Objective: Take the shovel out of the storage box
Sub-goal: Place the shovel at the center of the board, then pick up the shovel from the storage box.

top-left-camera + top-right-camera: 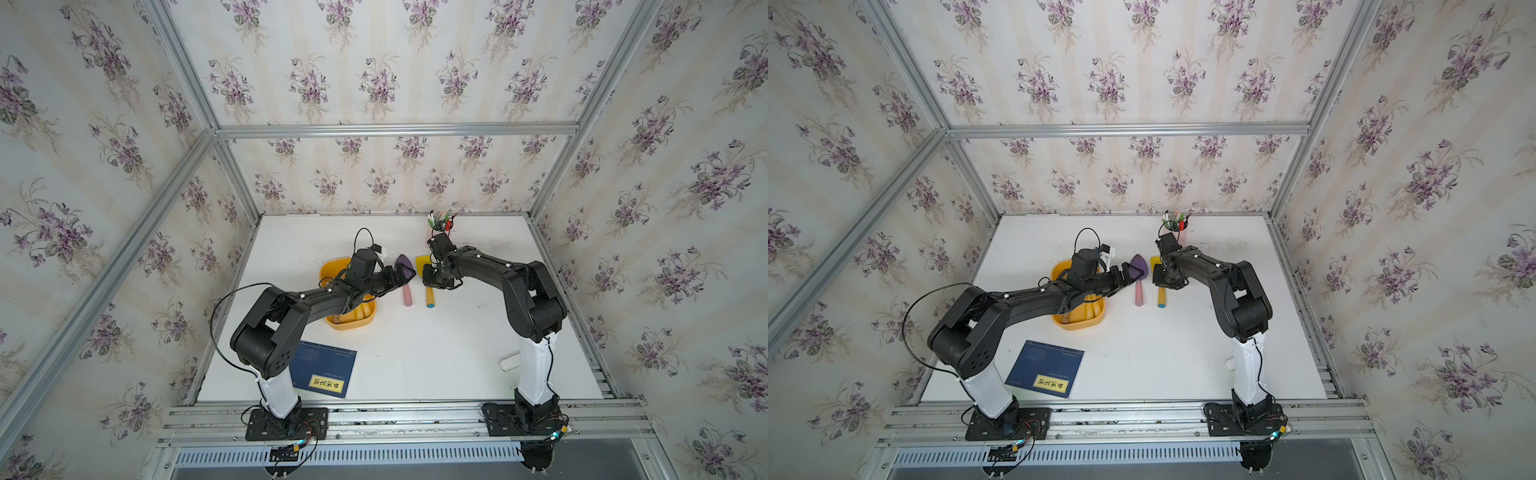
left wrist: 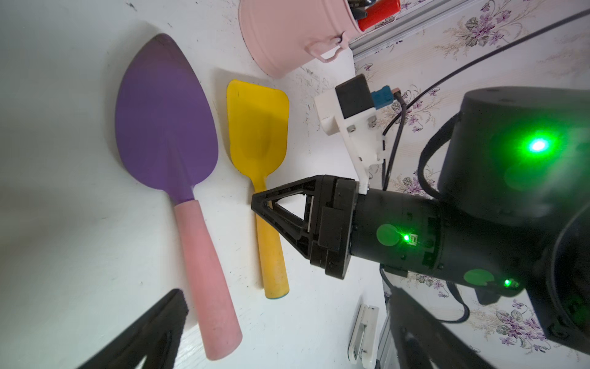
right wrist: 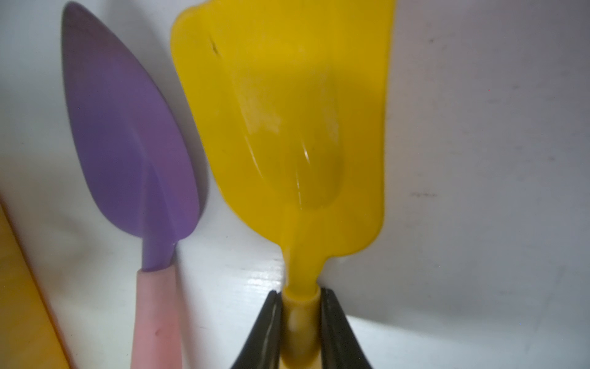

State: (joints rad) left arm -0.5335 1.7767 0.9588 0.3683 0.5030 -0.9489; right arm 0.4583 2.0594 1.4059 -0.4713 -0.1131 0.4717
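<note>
Nearest the front edge of the worktop (image 1: 415, 353), a blue book (image 1: 324, 370) lies by the left arm's base and a small white object (image 1: 509, 360) by the right arm's base. Farther in, the storage box (image 1: 332, 268) sits under the left forearm; a few elongated yellow items lie in it. Just beside the box, outside it, the purple shovel (image 1: 408, 297) with a pink handle and the yellow shovel (image 3: 287, 127) lie flat on the worktop, side by side, close but apart, handles toward the front. The left end effector (image 1: 405, 274) hangs over the purple shovel's neck, spread wide and holding nothing. The right end effector (image 3: 299, 292) stands narrow, one finger on each side of the yellow shovel's handle at the neck; whether it presses the handle cannot be told. A pink pen cup (image 2: 277, 35) stands at the back wall.
</note>
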